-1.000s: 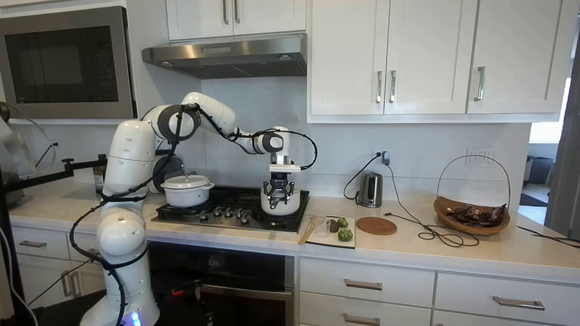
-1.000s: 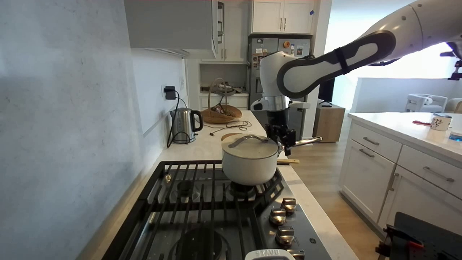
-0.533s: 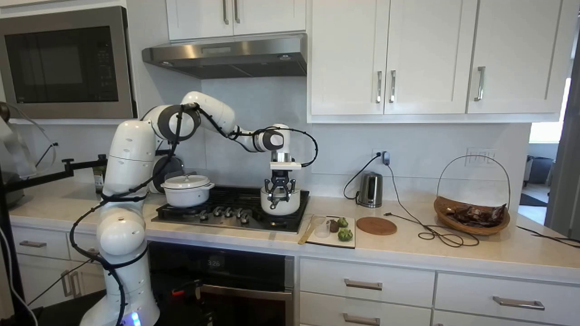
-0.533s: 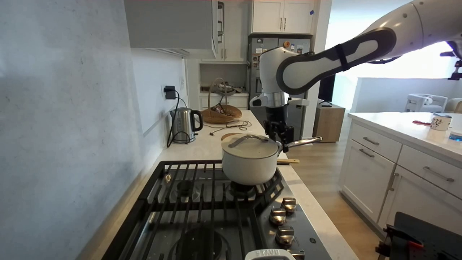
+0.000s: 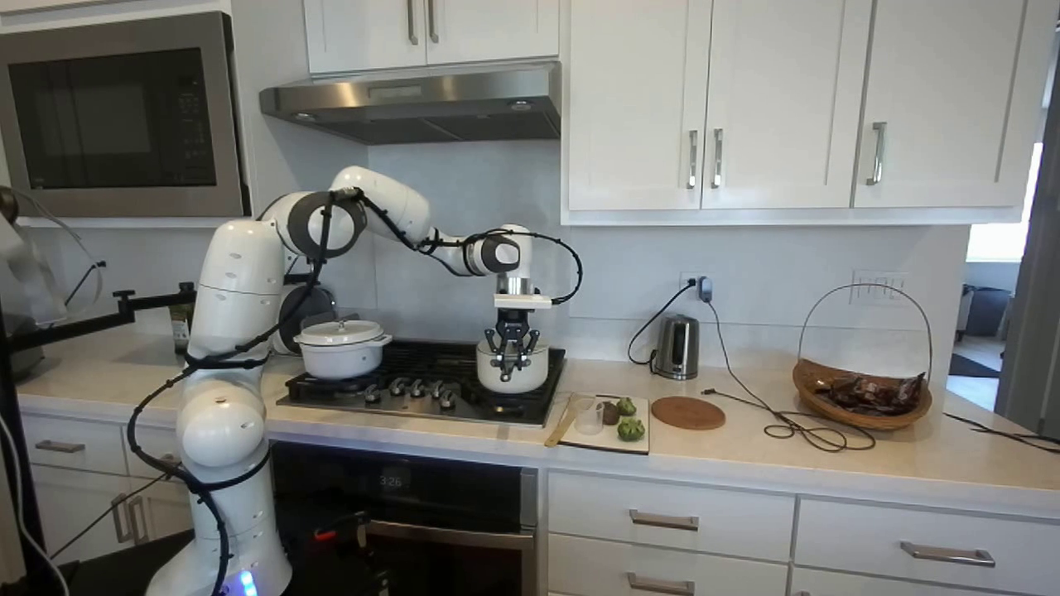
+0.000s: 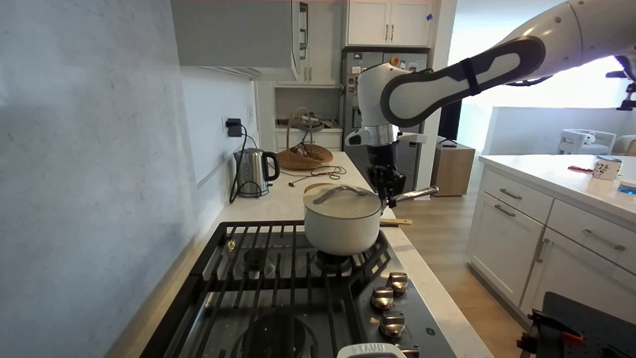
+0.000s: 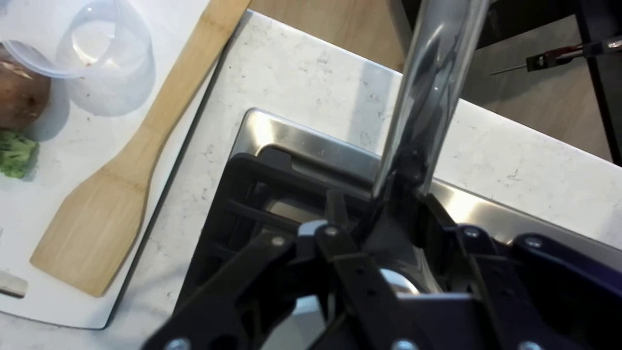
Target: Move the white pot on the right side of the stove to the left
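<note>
Plainly, the white pot (image 6: 343,234) stands upright over a front burner, at the end of the stove (image 5: 431,358) nearest the cutting board (image 5: 609,441). Its lid (image 6: 343,201), with a curved grey grip across it, shows well in an exterior view, as does the long metal handle (image 6: 420,193). Seen from the front, the gripper (image 7: 386,206) covers much of the pot. Only the wrist view looks down along the handle, close to the pot: the jaws stand on either side of it, but whether they pinch it cannot be told.

A wide pot (image 5: 342,356) at the opposite end of the stove is seen whole in an exterior view. Elsewhere just a pale loop (image 6: 371,350) with lettering enters at the bottom edge. The wrist view gives the full blade of a wooden spatula (image 7: 112,199) on the board, yet only part of one piece of broccoli (image 5: 631,429), where an exterior view shows two. A patterned mug (image 6: 606,168) on a separate surface (image 6: 541,166) appears in an exterior view.

Both pots are covered, so their insides are hidden, as is the kettle's (image 6: 252,174). The basket (image 5: 869,421) holds dark, crinkled stuff. A clear cup (image 7: 112,73) sits on the board just beside a brown lump (image 7: 22,90), a reddish speck showing through the plastic.
</note>
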